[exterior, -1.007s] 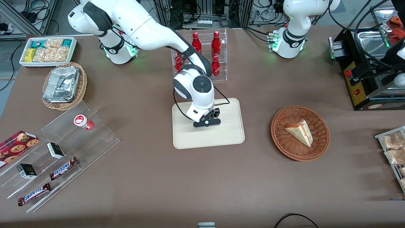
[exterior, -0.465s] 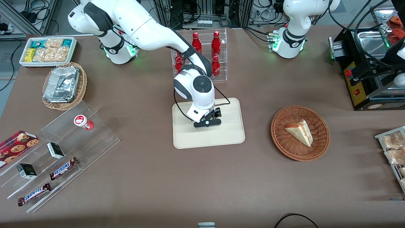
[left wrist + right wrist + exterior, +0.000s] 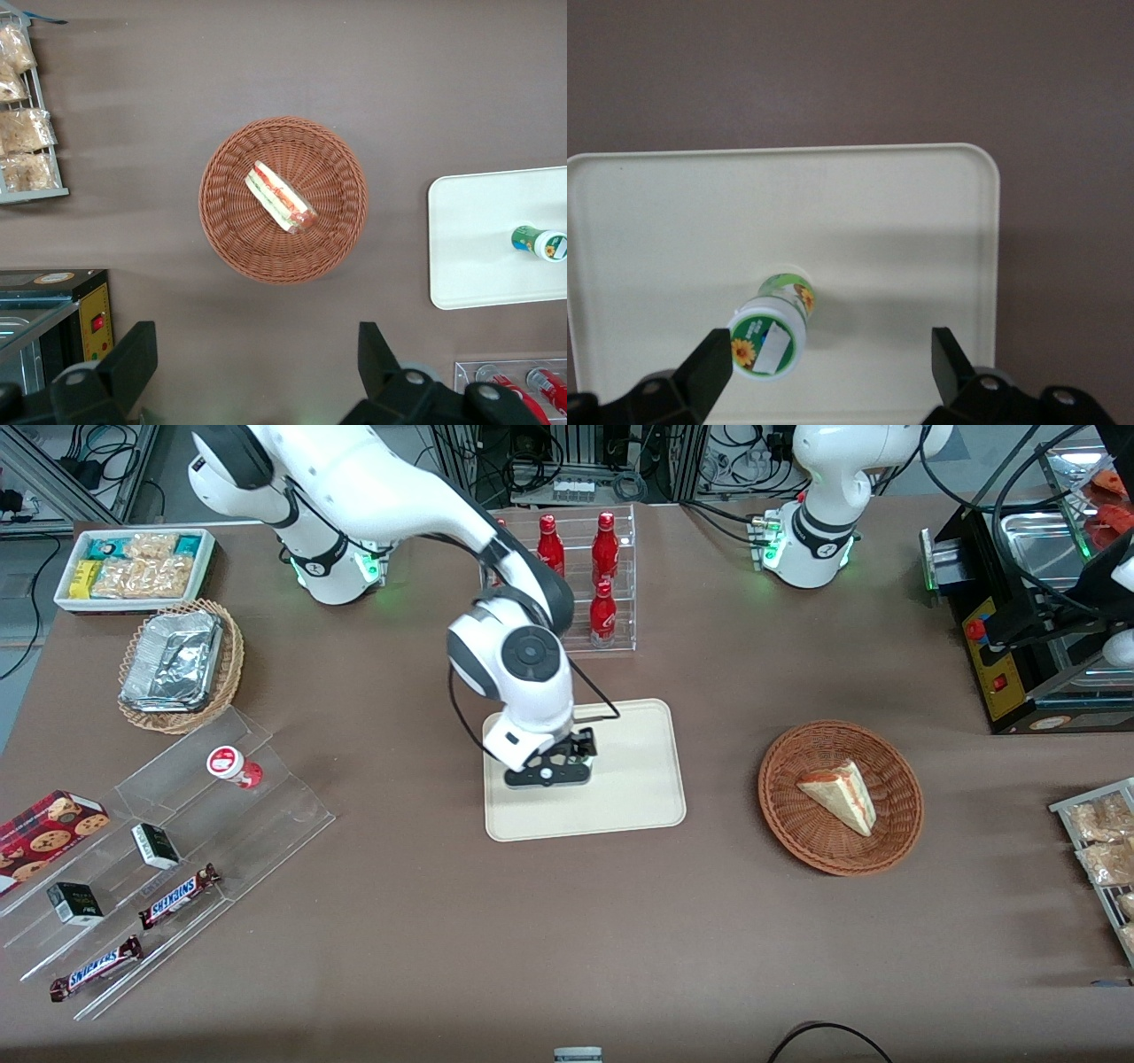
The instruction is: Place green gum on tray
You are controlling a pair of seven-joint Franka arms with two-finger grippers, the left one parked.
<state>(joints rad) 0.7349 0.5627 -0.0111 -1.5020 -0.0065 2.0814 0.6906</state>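
Observation:
The green gum [image 3: 772,332] stands upright on the cream tray [image 3: 904,204], its white lid with a green flower mark facing up. My right gripper [image 3: 830,359] is open and hovers above the tray; the gum is close to one finger [image 3: 713,359] and free of both. In the front view the gripper [image 3: 549,766] hangs over the tray [image 3: 638,779], on the side toward the working arm's end, and the arm hides the gum. The left wrist view shows the gum [image 3: 538,241] alone on the tray [image 3: 478,266].
A clear stepped stand [image 3: 177,841] with a red gum bottle [image 3: 232,764], candy bars and small boxes lies toward the working arm's end. A clear rack of red bottles [image 3: 604,584] stands farther from the camera than the tray. A wicker basket [image 3: 840,797] holds a sandwich.
My gripper has shifted across the tray toward the working arm's end, and the arm's elbow has swung the same way. The tray has not moved.

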